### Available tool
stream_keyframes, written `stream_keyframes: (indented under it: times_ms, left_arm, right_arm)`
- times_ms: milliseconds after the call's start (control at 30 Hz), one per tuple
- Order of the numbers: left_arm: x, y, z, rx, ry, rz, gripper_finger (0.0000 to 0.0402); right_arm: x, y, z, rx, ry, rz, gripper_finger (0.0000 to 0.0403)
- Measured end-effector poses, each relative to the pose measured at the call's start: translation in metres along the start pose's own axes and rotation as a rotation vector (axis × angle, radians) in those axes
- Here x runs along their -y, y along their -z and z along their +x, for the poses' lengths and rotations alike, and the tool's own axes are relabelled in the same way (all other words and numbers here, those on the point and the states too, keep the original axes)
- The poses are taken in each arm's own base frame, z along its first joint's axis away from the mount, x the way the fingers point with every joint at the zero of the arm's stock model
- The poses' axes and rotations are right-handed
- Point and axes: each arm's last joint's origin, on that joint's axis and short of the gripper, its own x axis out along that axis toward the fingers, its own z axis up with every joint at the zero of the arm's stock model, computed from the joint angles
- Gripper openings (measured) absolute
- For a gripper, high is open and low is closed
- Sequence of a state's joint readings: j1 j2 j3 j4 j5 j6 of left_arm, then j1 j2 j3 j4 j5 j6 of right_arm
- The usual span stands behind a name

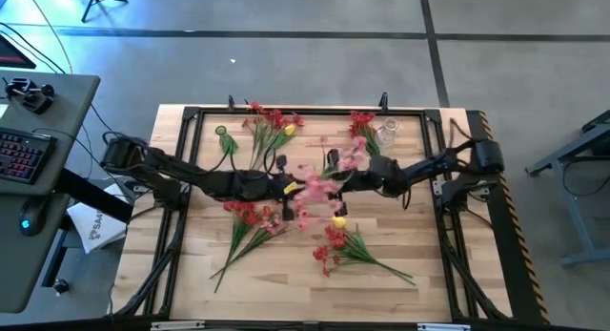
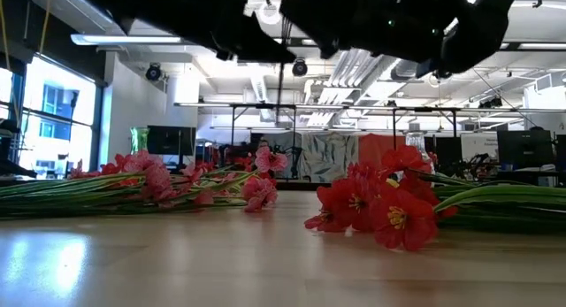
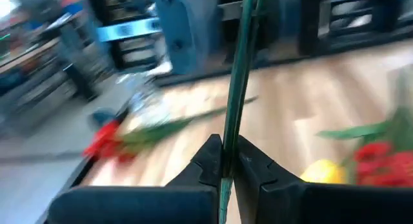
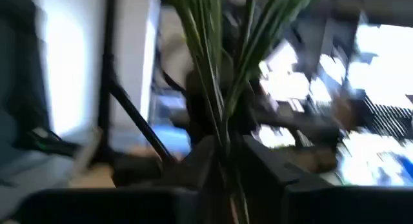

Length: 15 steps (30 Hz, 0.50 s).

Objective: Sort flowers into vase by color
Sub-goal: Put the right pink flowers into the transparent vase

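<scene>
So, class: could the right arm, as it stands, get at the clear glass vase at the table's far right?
Probably not yet. The right gripper is partly open around a flower stem, so the fingers are occupied. The vase stands close by with nothing over it, but the stem must be released first.

**Both your arms are meeting mid-table**

Your left arm comes in from the left edge and stretches toward the middle, with the left gripper (image 3: 222,161) pinched tight, fingers (image 3: 208,161) nearly touching. Your right arm mirrors it from the right edge, elbow bent, and the right gripper (image 4: 226,156) is partly open. Seen from above, the two wrists sit close together near the table's center, raised off the surface.
</scene>
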State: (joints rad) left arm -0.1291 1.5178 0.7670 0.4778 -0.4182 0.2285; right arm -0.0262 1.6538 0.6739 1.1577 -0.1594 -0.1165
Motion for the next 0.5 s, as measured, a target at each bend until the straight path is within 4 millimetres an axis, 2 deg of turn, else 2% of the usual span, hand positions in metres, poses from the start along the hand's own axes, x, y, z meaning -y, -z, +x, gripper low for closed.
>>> stream_keyframes:
  times_ms: [133, 233, 367, 500]
  left_arm:
    - [-0.004, -0.006, -0.003, -0.072, -0.121, -0.004, 0.0003]
    - [-0.008, -0.007, -0.002, -0.093, -0.179, -0.015, 0.0003]
    - [-0.014, -0.003, 0.002, -0.116, -0.200, -0.056, 0.0002]
    - [-0.019, 0.004, 0.004, -0.166, -0.216, -0.083, 0.0001]
  right_arm:
    - [0.002, -0.006, -0.005, -0.181, 0.133, -0.006, 0.0161]
    - [-0.002, -0.010, 0.000, -0.241, 0.178, -0.008, 0.0195]
    - [-0.005, -0.019, 0.011, -0.239, 0.265, -0.021, 0.0206]
    - [-0.006, -0.025, 0.015, -0.235, 0.319, -0.026, 0.0191]
